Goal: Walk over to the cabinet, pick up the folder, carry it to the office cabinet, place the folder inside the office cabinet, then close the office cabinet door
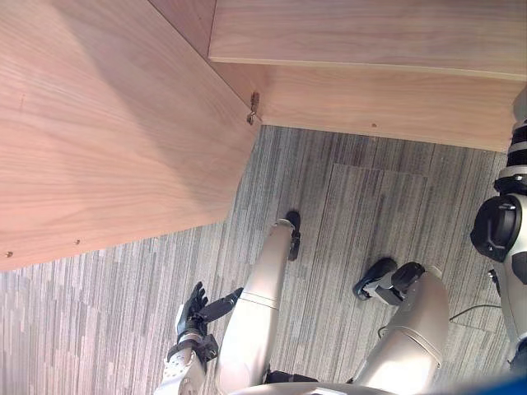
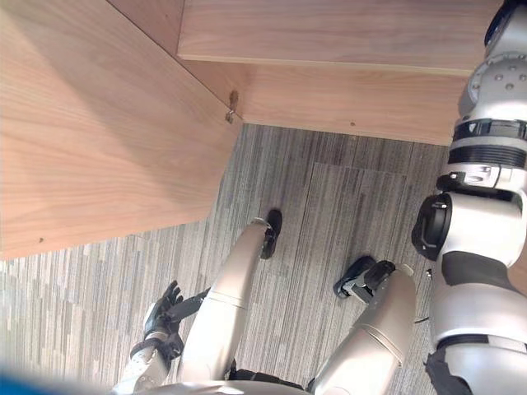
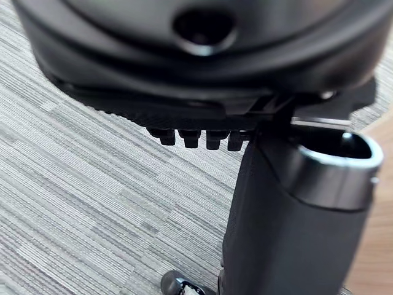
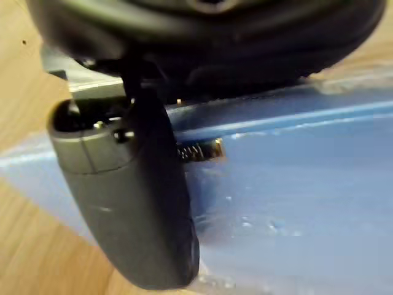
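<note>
Folder (image 4: 295, 196), one, blue, thumb-pinched in right hand (image 4: 135, 215), left hand (image 1: 193, 309) loose-fingered above carpet (image 1: 99, 313), one wooden cabinet (image 1: 370, 33).

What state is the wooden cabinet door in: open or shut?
Open: the door stands swung out at an angle from the cabinet, with its hinge exposed in the corner between them.

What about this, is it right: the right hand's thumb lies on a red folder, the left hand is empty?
No: the folder under the right hand's thumb is blue, not red, as the right wrist view shows. The left hand is indeed empty.
</note>
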